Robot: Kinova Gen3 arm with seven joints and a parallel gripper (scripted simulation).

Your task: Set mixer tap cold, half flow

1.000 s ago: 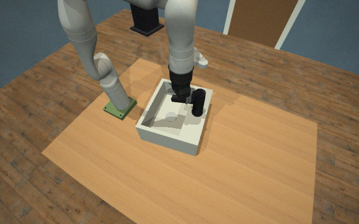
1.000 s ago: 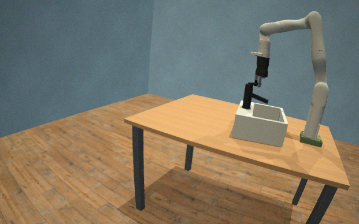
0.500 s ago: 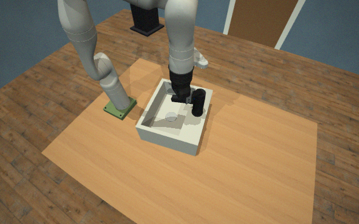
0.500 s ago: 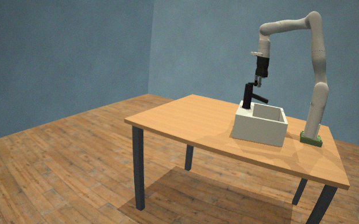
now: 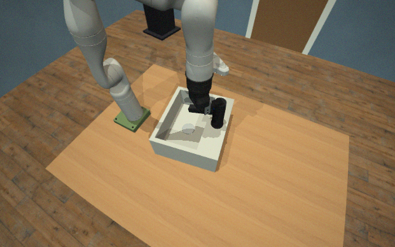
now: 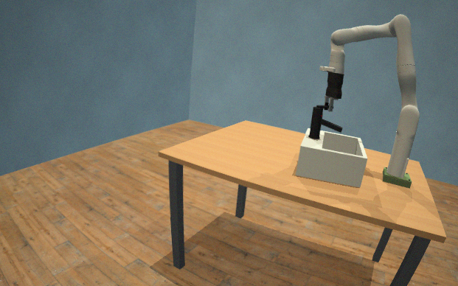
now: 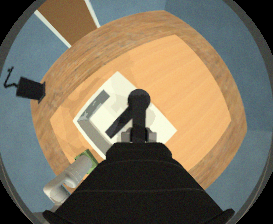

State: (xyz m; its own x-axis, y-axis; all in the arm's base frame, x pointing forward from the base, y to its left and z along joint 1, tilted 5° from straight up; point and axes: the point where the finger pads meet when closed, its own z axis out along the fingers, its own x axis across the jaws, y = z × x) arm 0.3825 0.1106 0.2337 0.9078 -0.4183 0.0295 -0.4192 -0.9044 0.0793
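My jaws clamp the mixer tap [image 6: 316, 123] lever [image 6: 324, 105] tip, sink [image 6: 330, 162] near surface's far edge; rigid, hinged, prob. slippery.
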